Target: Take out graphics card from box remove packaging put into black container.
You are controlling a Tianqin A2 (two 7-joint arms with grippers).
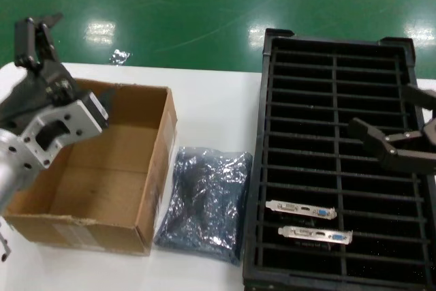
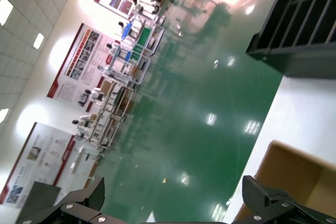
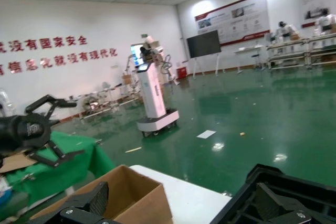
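At the near end of the large black plastic slotted container [image 1: 338,161], 2 slim dark graphics cards with silver end brackets [image 1: 301,210] [image 1: 317,235] stand in neighbouring slots. Beside it on the white worktop [image 1: 211,110] lies a crinkly silver-grey anti-static bag [image 1: 206,202], then the open brown cardboard box [image 1: 95,168]. The right pincer [image 1: 414,122] hovers over the container, fingers wide; the left pincer [image 1: 37,26] is raised above the box's far corner, fingers wide.
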